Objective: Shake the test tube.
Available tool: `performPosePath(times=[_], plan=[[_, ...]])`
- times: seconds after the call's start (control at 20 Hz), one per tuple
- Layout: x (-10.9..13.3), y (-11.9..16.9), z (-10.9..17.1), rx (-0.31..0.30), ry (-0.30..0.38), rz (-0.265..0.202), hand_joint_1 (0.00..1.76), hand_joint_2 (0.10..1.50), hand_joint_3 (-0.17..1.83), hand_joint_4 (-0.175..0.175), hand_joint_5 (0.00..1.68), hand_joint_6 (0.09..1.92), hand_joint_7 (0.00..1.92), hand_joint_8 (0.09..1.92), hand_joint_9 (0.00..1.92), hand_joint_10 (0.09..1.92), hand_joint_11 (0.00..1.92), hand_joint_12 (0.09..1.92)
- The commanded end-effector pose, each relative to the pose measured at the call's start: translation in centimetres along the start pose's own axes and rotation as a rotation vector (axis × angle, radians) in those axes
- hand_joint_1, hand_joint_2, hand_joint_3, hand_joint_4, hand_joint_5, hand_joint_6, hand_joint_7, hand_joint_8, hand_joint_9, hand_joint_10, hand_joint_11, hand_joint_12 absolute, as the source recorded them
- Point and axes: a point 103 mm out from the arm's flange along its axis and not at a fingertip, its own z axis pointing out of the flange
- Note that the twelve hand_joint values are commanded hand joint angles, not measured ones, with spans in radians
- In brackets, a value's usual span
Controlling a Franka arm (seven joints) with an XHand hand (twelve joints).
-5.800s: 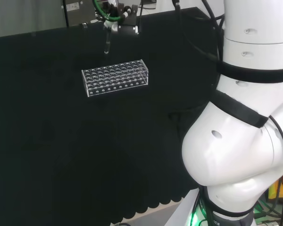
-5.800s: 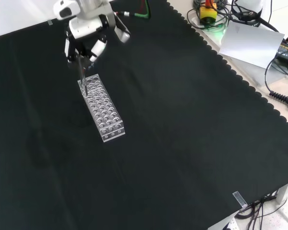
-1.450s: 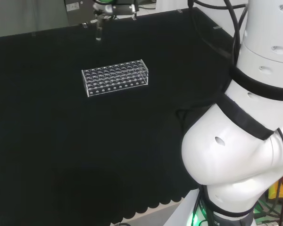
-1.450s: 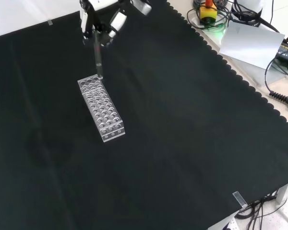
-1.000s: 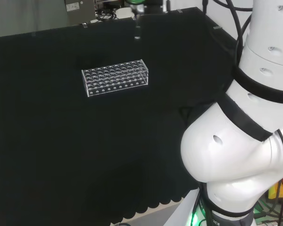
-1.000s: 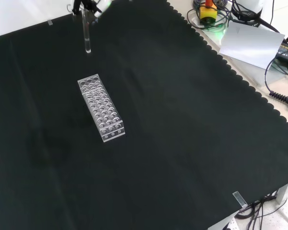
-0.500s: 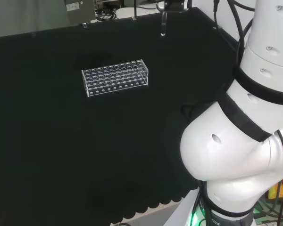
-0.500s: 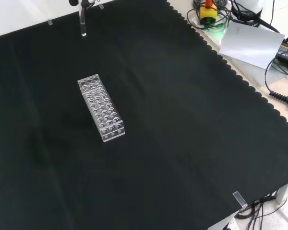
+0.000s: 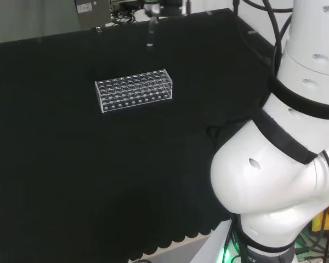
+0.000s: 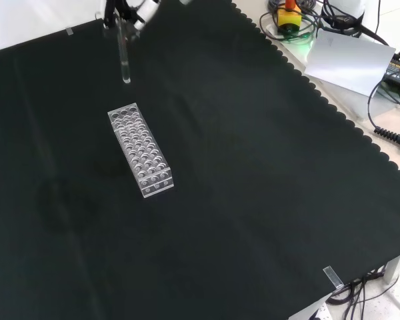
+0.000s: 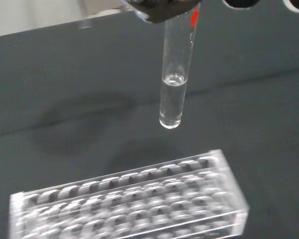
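— So, where is the test tube (image 10: 124, 57) swinging now?

— I'm seeing it swing back toward the rack (image 10: 140, 149), near the cloth's (image 10: 253, 173) far edge in the head view. The hand (image 10: 130, 9) is pinching its top; shaking is under way.

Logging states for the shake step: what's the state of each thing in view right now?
tube: upright, held by its top, off the cloth, clear liquid in its lower part
hand: shut on the tube's top
rack: standing on the cloth, no tubes seen in it, apart from the tube
cloth: flat, covering the bench
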Motion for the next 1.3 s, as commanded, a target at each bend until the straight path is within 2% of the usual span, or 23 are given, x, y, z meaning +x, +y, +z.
performPosePath(times=[0.05, 0.15, 0.3, 0.5, 0.65, 0.8, 1.3], plan=[[7.7, -1.4, 0.3, 0.025, 0.077, -0.166, 1.23, 1.05, -0.17, -0.175, 1.38, 0.32, 1.74, 0.39, 1.69, 0.49, 1.22, 0.86], [9.2, -1.7, 0.0, 0.025, 0.103, -0.202, 1.23, 1.05, -0.17, -0.175, 1.38, 0.32, 1.74, 0.39, 1.69, 0.49, 1.22, 0.86], [10.3, -2.0, -0.5, 0.019, 0.122, -0.231, 1.23, 1.05, -0.17, -0.175, 1.38, 0.32, 1.74, 0.39, 1.69, 0.49, 1.22, 0.86], [9.4, -1.8, -0.6, 0.02, 0.116, -0.218, 1.23, 1.05, -0.17, -0.175, 1.38, 0.32, 1.74, 0.39, 1.69, 0.49, 1.22, 0.86], [7.7, -1.5, -0.4, 0.032, 0.109, -0.176, 1.23, 1.05, -0.17, -0.175, 1.39, 0.32, 1.74, 0.39, 1.69, 0.49, 1.22, 0.86], [5.2, -1.1, -0.1, 0.035, 0.075, -0.127, 1.23, 1.05, -0.17, -0.175, 1.39, 0.32, 1.74, 0.39, 1.69, 0.49, 1.22, 0.86], [-6.0, 0.5, -0.3, 0.029, -0.047, 0.114, 1.23, 1.05, -0.17, -0.175, 1.39, 0.32, 1.74, 0.39, 1.69, 0.5, 1.22, 0.86]])
